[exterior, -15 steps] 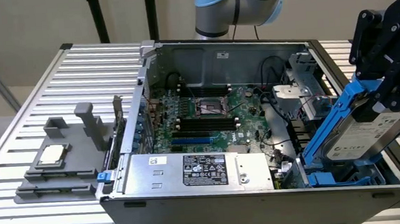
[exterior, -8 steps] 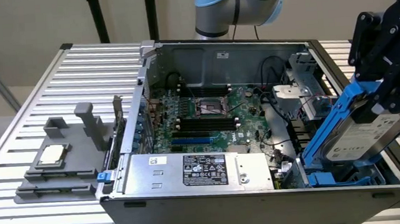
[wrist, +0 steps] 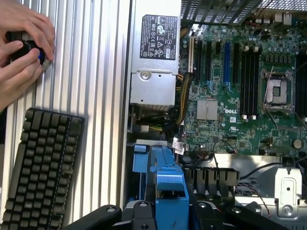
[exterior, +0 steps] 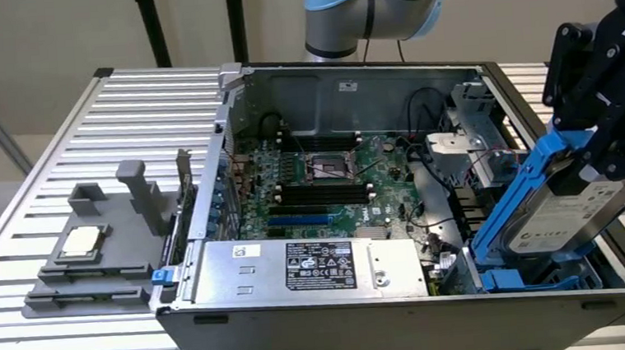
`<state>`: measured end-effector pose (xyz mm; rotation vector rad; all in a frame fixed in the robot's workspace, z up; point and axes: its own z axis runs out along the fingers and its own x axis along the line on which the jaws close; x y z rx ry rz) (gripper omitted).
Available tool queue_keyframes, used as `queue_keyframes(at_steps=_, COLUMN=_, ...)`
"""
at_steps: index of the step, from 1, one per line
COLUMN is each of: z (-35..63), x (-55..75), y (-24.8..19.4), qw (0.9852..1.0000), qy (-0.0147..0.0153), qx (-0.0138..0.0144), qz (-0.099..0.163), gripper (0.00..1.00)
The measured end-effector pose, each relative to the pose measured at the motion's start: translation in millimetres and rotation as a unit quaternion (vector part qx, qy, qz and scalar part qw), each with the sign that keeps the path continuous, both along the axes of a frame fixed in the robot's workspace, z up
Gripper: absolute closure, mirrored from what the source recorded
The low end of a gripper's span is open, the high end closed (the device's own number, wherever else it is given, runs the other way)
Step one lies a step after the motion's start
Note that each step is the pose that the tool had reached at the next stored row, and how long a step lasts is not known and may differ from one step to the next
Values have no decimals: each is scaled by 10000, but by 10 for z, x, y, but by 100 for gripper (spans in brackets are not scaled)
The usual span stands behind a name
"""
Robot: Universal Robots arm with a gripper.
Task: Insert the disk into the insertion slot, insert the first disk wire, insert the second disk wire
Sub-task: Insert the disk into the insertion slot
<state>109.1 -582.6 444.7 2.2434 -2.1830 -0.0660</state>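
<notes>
My gripper [exterior: 604, 163] is shut on the disk [exterior: 574, 206], a silver-grey drive with a white label clipped in a bright blue carrier frame [exterior: 518, 202]. The disk hangs tilted at the exterior view's right, with its lower end over the insertion slot [exterior: 529, 279], the blue plastic cage in the near right corner of the open computer case [exterior: 411, 317]. In the wrist view the blue carrier [wrist: 168, 187] runs down between my black fingers [wrist: 139, 213], with the slot's blue walls [wrist: 139, 167] just beyond it. I cannot make out the disk wires.
A silver power-supply box [exterior: 308, 266] with a black label lies along the case's front, beside the motherboard [exterior: 325, 182]. A grey metal bracket [exterior: 459, 144] stands behind the slot. A grey fixture [exterior: 86, 248] holds a chip. A person's hands [wrist: 21, 43] and a keyboard [wrist: 41, 172] are beside the case.
</notes>
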Motion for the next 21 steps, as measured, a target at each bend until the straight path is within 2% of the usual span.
queue_keyframes(at_steps=21, z=-108, x=8, y=-12, qw=10000, qy=0, qx=0, qz=76, gripper=68)
